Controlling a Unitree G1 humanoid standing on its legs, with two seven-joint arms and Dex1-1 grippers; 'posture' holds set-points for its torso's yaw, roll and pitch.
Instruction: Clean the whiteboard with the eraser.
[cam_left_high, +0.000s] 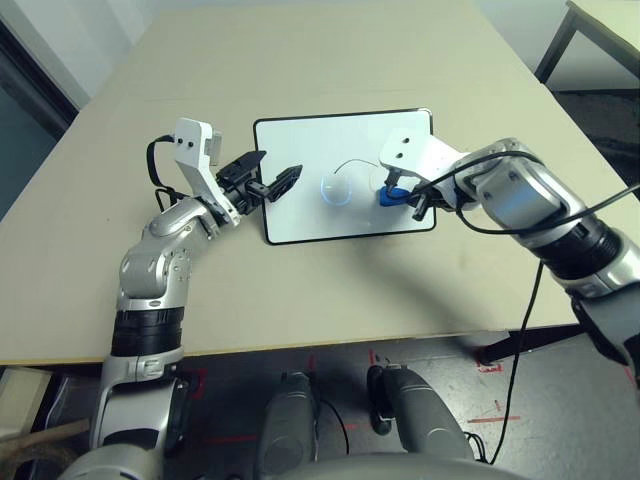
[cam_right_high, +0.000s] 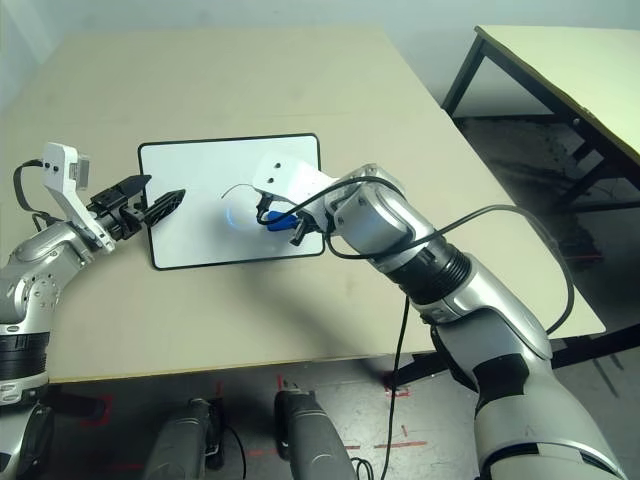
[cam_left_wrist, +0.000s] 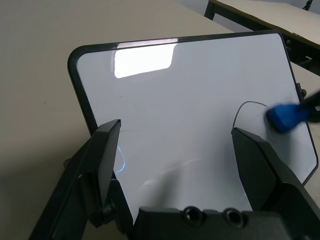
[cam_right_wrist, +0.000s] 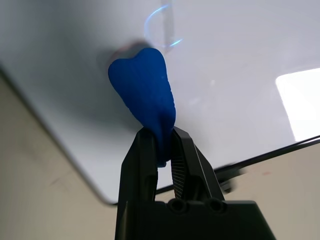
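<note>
Right gripper (cam_right_wrist: 164, 137) closed on blue eraser (cam_right_wrist: 145, 90), seemingly touching whiteboard (cam_right_wrist: 240, 60).

Bright blue is shown by the eraser (cam_right_wrist: 145, 90) at the centre of the right wrist view. Plain white, edged in black, is seen on the whiteboard (cam_left_high: 310, 150) at the centre of the left eye view, marked by a thin dark curved line (cam_left_high: 352, 163). Pale beige is displayed by the table (cam_left_high: 300, 60) across the upper middle.
</note>
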